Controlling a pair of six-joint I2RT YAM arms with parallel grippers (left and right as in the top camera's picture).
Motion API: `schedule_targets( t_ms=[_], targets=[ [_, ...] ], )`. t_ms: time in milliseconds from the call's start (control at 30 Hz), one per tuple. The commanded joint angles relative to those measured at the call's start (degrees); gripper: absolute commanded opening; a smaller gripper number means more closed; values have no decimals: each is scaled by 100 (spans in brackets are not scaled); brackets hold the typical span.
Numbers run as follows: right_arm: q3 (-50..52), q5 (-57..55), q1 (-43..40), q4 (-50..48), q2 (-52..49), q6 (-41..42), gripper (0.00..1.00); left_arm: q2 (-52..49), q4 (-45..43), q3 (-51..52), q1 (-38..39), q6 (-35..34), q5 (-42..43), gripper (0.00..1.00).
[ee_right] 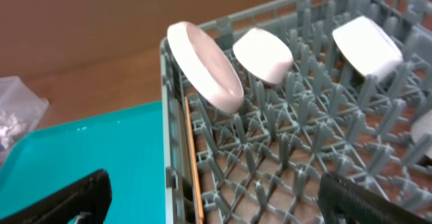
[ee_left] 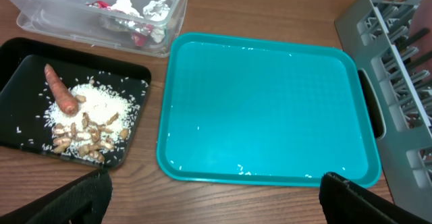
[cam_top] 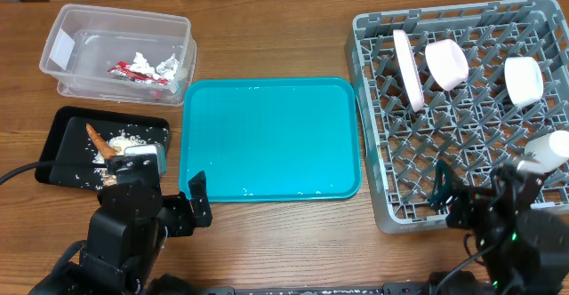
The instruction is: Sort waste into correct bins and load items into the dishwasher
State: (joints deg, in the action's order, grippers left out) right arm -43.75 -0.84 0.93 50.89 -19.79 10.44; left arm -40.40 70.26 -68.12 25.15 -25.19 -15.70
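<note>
The teal tray (cam_top: 267, 135) lies mid-table and holds only a few rice grains (ee_left: 270, 102). The black tray (cam_top: 67, 131) holds a carrot (ee_left: 59, 92), rice and peanuts. The clear bin (cam_top: 89, 24) holds crumpled wrappers (ee_left: 131, 8). The grey dish rack (cam_top: 373, 179) holds a white plate (cam_top: 408, 68) on edge, a white bowl (cam_top: 446, 64), a white cup (cam_top: 524, 79) and another white piece (cam_top: 551, 150) at its right edge. My left gripper (ee_left: 212, 197) is open and empty in front of the teal tray. My right gripper (ee_right: 216, 197) is open and empty over the middle of the rack's near side.
A thin wooden stick (ee_right: 192, 156) lies in the rack along its left wall. The plate (ee_right: 206, 65), bowl (ee_right: 263, 54) and cup (ee_right: 368, 45) stand in the rack's far rows. Bare wooden table lies in front of the teal tray.
</note>
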Motion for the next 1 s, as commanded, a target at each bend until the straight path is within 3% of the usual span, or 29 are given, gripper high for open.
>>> schedule_targets(
  t_ms=[0,200,433,600,967],
  targets=[
    [925,-79,122,-660,778,-46,100,2,-17,9,39,-74,-98,100],
    [2708,-39,131,-2439,1985,-46,100,2,-17,9,39,-74,-98,100],
    [4269,-39,168,-5460,1963,-501,100,2,-17,9,39,-74,-98,100],
    [4330,59,170,-4590,1963,-588,100,2,-17,9,39,-74,-98,100],
    [4330,177,179,-4610,1963,-577,100,2,-17,9,39,-74,-96,100]
  ],
)
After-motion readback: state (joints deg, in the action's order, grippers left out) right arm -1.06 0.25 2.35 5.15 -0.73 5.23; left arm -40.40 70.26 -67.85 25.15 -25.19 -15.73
